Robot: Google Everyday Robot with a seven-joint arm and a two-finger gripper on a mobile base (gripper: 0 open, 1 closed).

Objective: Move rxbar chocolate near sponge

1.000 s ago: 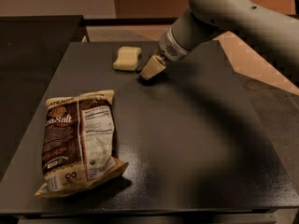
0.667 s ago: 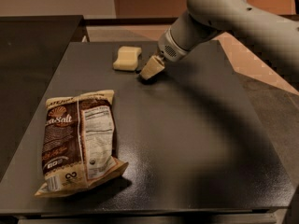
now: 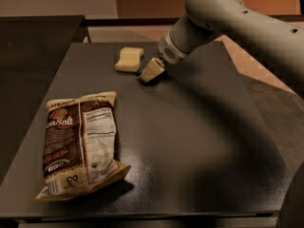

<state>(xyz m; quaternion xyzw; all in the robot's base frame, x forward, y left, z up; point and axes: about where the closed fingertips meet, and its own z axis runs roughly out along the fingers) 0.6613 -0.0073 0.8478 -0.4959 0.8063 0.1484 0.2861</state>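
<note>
The sponge [image 3: 129,59] is a pale yellow block lying flat on the far part of the dark table [image 3: 190,141]. My gripper [image 3: 152,71] is down at the table surface just to the right of the sponge, a small gap apart from it, at the end of the grey arm [image 3: 228,18] that reaches in from the upper right. The rxbar chocolate does not show; no black wrapper can be made out on the dark table or at the gripper.
A large brown-and-cream chip bag [image 3: 78,144] lies flat at the front left of the table. A second dark surface [image 3: 33,56] adjoins on the left. The table's right edge borders a brownish floor [image 3: 280,103].
</note>
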